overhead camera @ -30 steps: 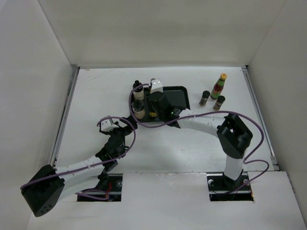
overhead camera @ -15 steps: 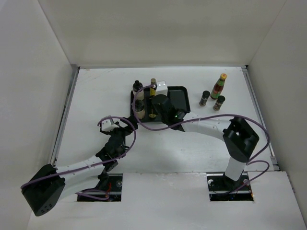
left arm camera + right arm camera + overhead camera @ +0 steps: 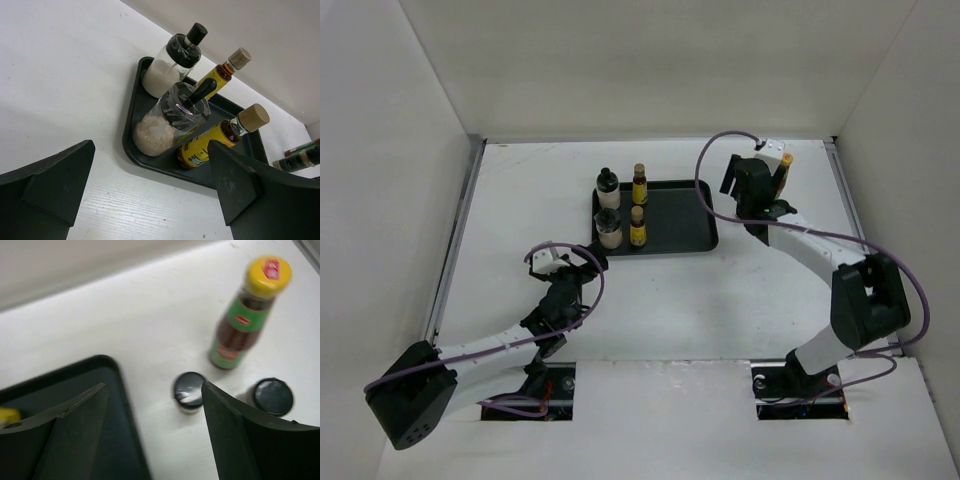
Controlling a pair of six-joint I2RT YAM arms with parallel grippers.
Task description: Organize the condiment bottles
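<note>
Two tools are in view, and both are let go, with nothing in them.

The right tool [image 3: 154, 390] has its fingers spread wide. It hangs over the tabletop [image 3: 520, 200], just past the right edge of the black tray [image 3: 680, 215]. Below it, off the tray to the right, stands a short dark bottle [image 3: 189, 390], seen from above by its round black lid. The other dark bottle [image 3: 272, 396] stands just beside it, farther from the tray. A tall red and green bottle [image 3: 245, 315] with a yellow cap stands upright just behind these two, also off the tray. In the view from the top, the right arm hides most of these three bottles.

The left tool [image 3: 150, 150] is spread wide too. It sits low, near the tray's near left corner, and points at it. It does not touch the tray.

Four bottles stand upright on the left part of the tray. One white bottle [image 3: 608, 183] with a black cap is at the far left corner. Another white one [image 3: 608, 226] is at the near left corner. Just to the right of each stands a slim yellow bottle [image 3: 639, 183], one at the back and one at the front [image 3: 637, 226].
</note>
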